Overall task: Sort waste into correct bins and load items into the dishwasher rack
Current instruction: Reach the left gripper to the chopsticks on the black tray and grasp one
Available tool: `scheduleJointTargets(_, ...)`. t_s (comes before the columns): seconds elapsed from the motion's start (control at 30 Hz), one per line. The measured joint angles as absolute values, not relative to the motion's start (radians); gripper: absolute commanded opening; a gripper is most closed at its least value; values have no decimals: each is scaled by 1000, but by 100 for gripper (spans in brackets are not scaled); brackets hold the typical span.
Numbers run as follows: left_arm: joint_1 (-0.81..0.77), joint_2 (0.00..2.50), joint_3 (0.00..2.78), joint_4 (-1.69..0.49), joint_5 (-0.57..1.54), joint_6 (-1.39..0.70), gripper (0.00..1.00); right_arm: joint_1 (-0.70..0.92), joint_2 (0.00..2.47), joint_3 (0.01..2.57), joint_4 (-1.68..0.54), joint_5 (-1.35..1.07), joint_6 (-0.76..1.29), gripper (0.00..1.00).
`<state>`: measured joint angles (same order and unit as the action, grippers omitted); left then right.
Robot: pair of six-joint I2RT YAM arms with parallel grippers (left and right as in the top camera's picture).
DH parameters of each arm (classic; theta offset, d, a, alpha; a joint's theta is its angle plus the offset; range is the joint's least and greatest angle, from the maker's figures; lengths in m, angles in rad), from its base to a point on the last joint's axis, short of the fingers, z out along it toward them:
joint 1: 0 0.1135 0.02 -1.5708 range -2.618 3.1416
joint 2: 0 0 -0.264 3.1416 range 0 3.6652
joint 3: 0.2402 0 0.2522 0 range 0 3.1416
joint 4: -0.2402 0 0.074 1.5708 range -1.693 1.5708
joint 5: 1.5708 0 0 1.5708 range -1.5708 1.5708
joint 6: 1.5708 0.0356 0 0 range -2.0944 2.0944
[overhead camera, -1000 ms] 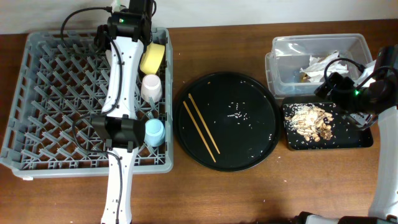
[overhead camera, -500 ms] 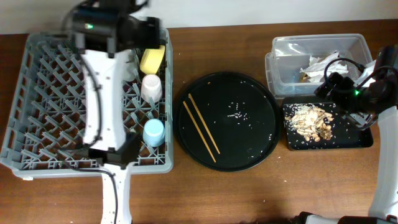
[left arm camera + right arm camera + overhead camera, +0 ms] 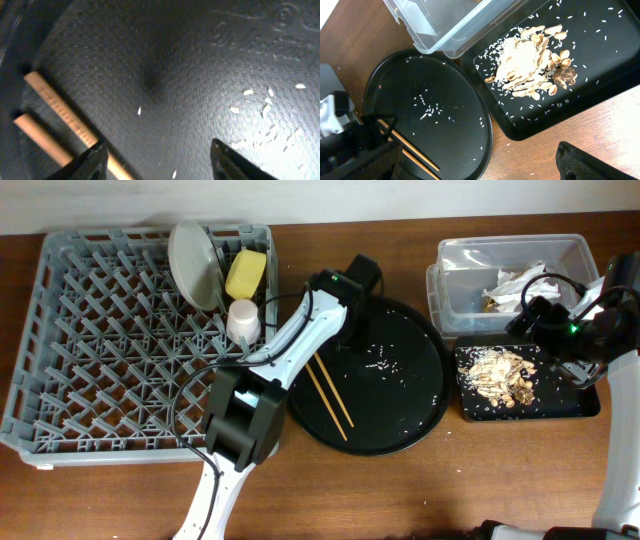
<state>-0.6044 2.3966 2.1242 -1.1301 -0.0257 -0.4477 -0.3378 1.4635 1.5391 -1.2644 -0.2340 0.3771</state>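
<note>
Chopsticks (image 3: 60,110) flat on round black tray (image 3: 200,75); left gripper (image 3: 160,160) low alongside, jaws wide, presumably placed to straddle them.

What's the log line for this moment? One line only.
left pincer open, near chopsticks | right pincer open, empty | chopsticks on round tray

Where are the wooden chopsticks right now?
In the overhead view, the chopsticks lie side by side on the left part of the round black tray, just right of the grey dishwasher rack. The open left gripper hovers close by them.
</note>
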Motion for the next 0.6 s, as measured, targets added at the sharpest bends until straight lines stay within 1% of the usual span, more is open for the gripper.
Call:
scheduleJointTargets(0.13, -604, 2397, 2059, -1106, -12, -517, 64, -338, 1464, 1539, -1264, -234, 377, 98)
scheduleJointTargets(0.23, -601, 2397, 2057, -1141, -69, -627, 64, -338, 1464, 1539, -1264, -234, 377, 99)
scheduleJointTargets(0.3, -599, 2397, 2054, -1141, -98, -681, 60, -338, 1464, 1539, -1264, -234, 377, 98)
scheduleJointTargets(0.43, -599, 2397, 2028, -1111, -125, -772, 59, -338, 1464, 1539, -1264, -234, 377, 98)
scheduleJointTargets(0.5, -599, 2397, 2004, -1086, -123, -810, 53, -338, 1464, 1539, -1264, -234, 377, 99)
scheduleJointTargets(0.53, -599, 2397, 1993, -1075, -123, -825, 48, -338, 1464, 1539, -1264, -234, 377, 98)
scheduleJointTargets(0.57, -599, 2396, 1989, -1065, -121, -833, 40, -338, 1464, 1539, -1264, -234, 378, 98)
scheduleJointTargets(0.6, -599, 2395, 1982, -1054, -115, -839, 35, -338, 1464, 1539, -1264, -234, 377, 98)
